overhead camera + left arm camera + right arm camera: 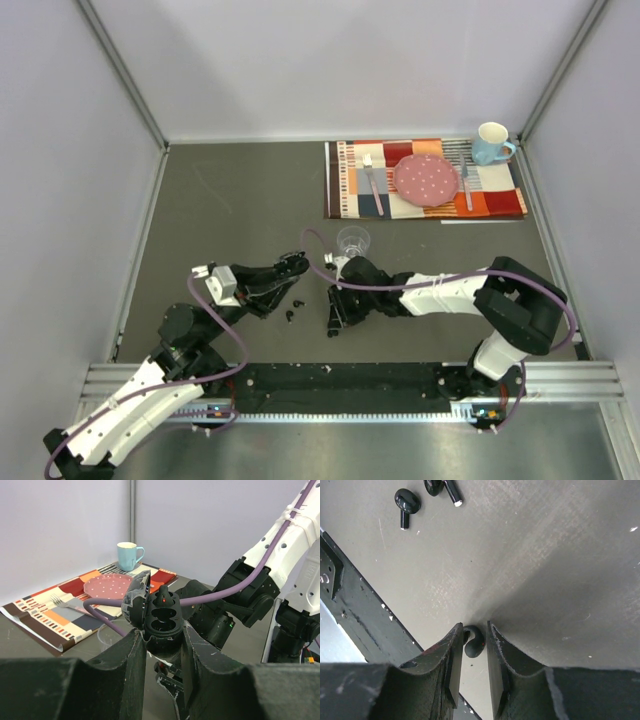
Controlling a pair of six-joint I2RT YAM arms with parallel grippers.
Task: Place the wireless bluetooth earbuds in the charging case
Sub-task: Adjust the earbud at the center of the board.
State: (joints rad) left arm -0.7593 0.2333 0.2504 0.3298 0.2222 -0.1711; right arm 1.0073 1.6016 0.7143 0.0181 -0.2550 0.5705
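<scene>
The left gripper (pixel 162 636) is clamping tight on the charging case (pixel 162 619) and holding it up off the worktop (pixel 220 210). The lid (pixel 138 597) is hanging open to one side, and a small red light is glowing at the top of the case. The right gripper (pixel 474 627) is pointing down at the worktop. Its fingers (pixel 451 665) are standing a narrow gap apart with one earbud (pixel 474 644) sitting between them, though I cannot tell whether they are actually pinching it. Two loose earbuds (pixel 407 501) are lying close together on the worktop, between the two arms. A clear cup (pixel 352 240) is standing just beyond the right gripper. A placemat (pixel 350 190) carrying a plate (pixel 425 178) is lying at the far right, with a mug (pixel 492 143) at its far corner.
</scene>
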